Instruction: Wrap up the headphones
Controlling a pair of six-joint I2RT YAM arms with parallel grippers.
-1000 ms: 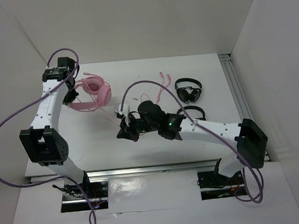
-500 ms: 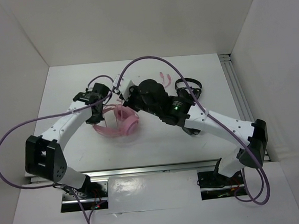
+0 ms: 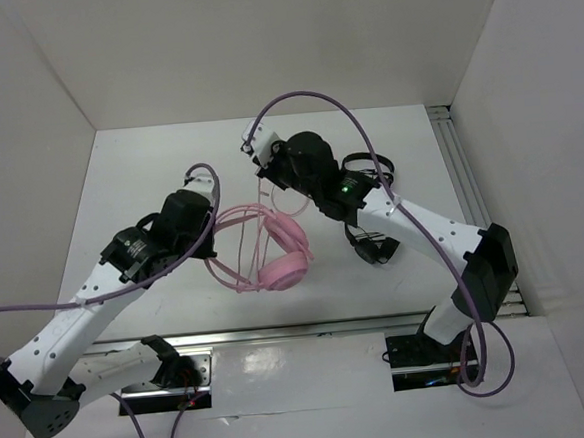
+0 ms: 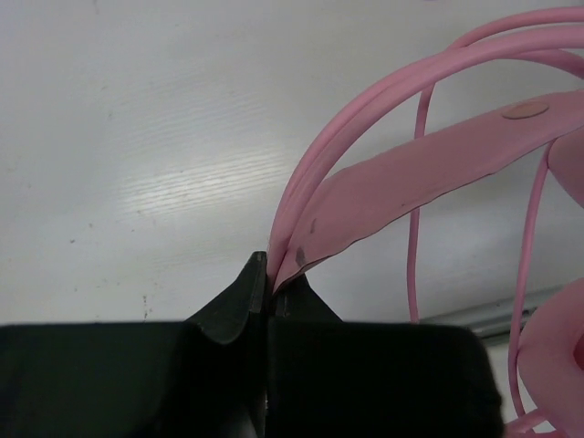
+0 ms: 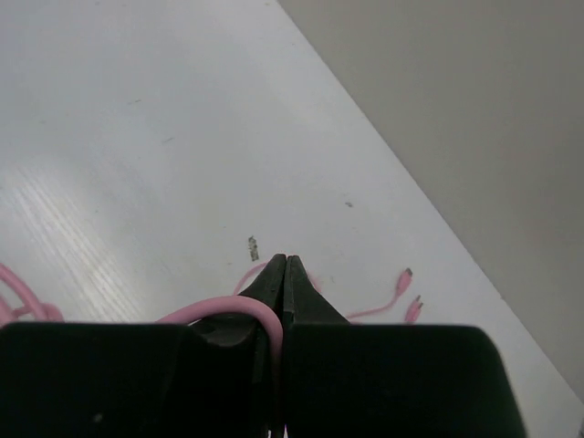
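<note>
Now the left gripper (image 4: 270,276) has its jaws clenched on the headband (image 4: 411,178) of the headphones (image 3: 285,268) over the desk (image 3: 148,169); the right gripper (image 5: 285,266) has its jaws pinching the cord (image 5: 233,312).

Pink headphones (image 3: 274,250) lifted above table, headband arching, cord trailing.

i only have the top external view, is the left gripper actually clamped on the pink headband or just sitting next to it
Observer: Clamped. The left wrist view shows the left gripper shut on the headphones, with the headband pinched at its tips.
Operator: right one got the cord?
Observer: Yes. The right gripper is shut on the cord, which curves out to the left of its fingers.
Operator: where's the cord end
Observer: Two cord ends lie on the table beyond the right fingertips.
</note>
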